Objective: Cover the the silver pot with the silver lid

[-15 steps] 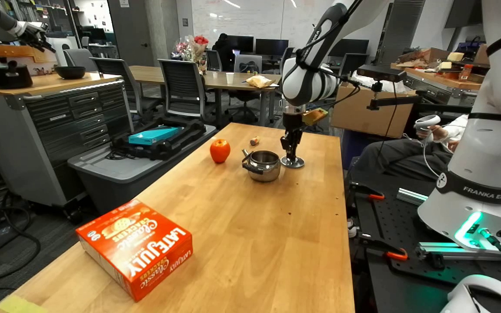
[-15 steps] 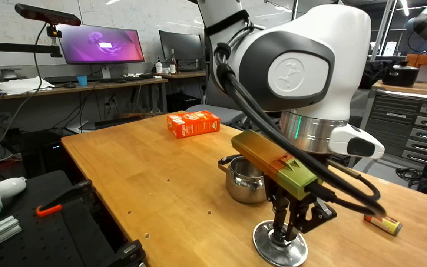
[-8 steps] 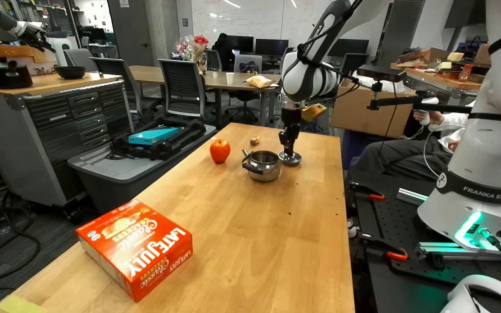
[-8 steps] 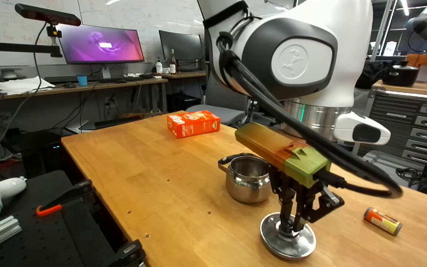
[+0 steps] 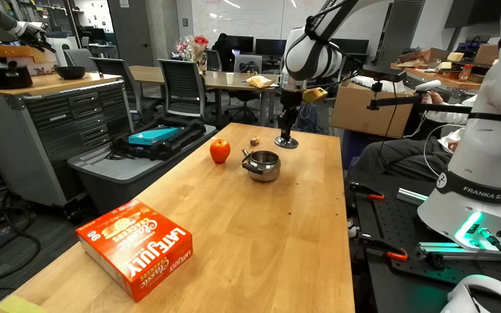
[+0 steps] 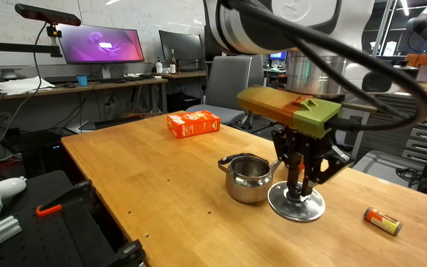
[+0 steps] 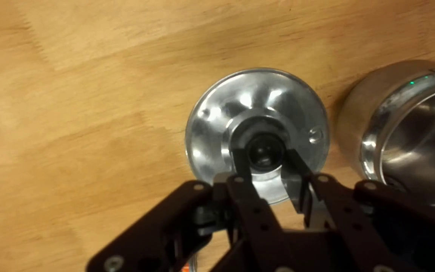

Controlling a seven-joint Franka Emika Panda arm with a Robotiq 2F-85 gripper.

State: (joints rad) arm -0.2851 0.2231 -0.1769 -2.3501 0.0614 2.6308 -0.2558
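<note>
The pincer (image 7: pixel 266 155) grasps the silver lid (image 6: pixel 298 213) by its black knob (image 7: pixel 265 149), holding it raised over the tabletop (image 5: pixel 250 243), just beside the silver pot (image 5: pixel 267 173) and apart from it. In an exterior view the pot stands uncovered, roughly midway between the left and right edges, toward the far edge. There, a red apple (image 5: pixel 220 151) sits by the left edge; a small orange-and-yellow cylinder (image 5: pixel 255 141) lies nearer the far-left corner; a Late July cracker box (image 5: pixel 135 243) lies beside the left edge.

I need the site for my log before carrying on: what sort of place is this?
Most likely a robotics lab: another robot arm in the background, a scribbled-on whiteboard and a lit computer monitor all point that way.
</note>
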